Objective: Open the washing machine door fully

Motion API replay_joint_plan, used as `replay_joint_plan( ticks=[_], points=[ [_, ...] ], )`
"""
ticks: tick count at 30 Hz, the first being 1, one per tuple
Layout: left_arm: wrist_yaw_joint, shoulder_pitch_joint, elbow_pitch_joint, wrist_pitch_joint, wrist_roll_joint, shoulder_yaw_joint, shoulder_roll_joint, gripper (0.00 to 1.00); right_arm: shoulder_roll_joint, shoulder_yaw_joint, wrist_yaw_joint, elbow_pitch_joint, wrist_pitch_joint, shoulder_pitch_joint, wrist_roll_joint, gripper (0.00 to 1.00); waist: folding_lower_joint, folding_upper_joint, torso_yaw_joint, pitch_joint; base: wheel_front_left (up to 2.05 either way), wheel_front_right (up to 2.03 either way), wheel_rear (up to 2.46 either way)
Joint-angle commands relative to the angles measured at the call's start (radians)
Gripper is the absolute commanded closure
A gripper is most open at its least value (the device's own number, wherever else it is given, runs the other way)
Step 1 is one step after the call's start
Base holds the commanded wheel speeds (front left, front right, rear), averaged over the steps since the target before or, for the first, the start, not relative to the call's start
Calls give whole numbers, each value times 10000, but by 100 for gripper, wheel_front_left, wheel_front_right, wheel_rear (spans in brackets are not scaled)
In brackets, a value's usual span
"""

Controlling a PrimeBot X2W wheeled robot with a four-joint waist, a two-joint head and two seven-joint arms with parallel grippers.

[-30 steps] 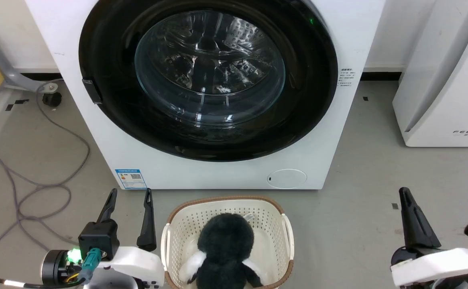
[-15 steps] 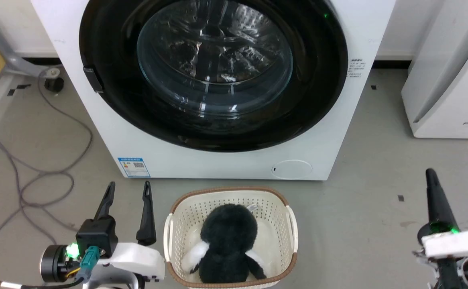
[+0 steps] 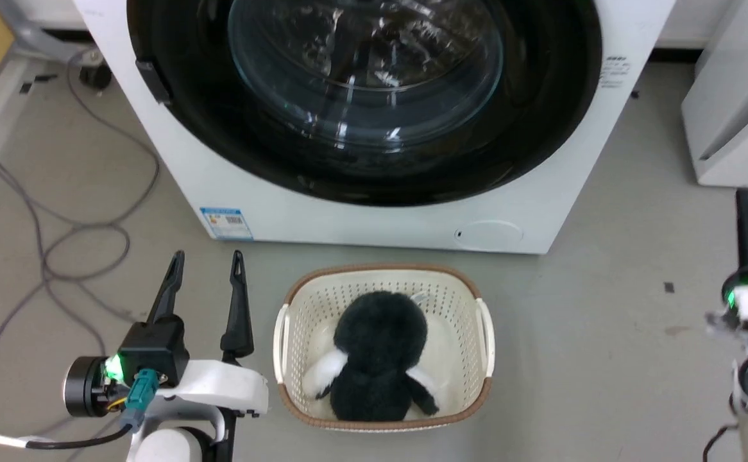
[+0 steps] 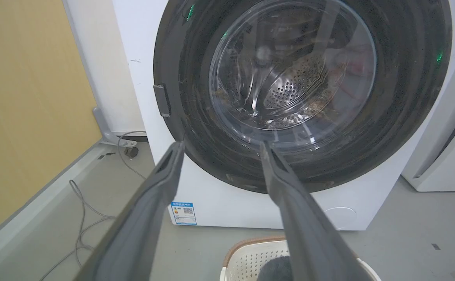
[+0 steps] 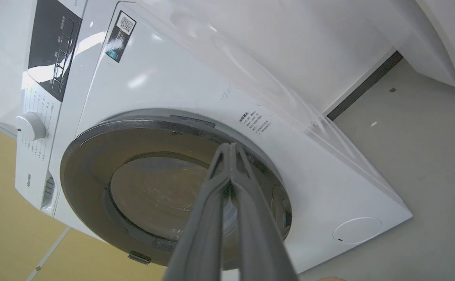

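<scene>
head: left gripper (image 3: 208, 260) fingers apart, empty, beside 1 basket (image 3: 282, 337) holding 1 plush toy (image 3: 380, 346); right gripper (image 3: 745, 202) at right edge, touching nothing; 1 door (image 3: 541, 128) shut flush on 1 washer (image 3: 374, 221) | left wrist: 2 fingers spread, clear of door | right wrist: 2 fingers pressed together, empty, door beyond

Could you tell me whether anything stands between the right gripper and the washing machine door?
Nothing visible does: the right gripper hangs right of the basket, with only bare floor between it and the washing machine door.
</scene>
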Motion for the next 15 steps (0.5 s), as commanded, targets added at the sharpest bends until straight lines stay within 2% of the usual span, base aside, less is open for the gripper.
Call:
replay_joint_plan(
  ticks=[1, 15],
  points=[
    [67, -189, -70, -103, -69, -22, 4, 0, -176, -62, 6, 231, 19, -469, 372, 100, -1, 0, 114, 221, 0, 0, 0],
    [277, -943, -244, -397, -276, -105, 4, 0, -1402, 510, 7, 2182, 84, -3848, 1346, 100, -1, 0, 635, 1556, 0, 0, 0]
  ],
)
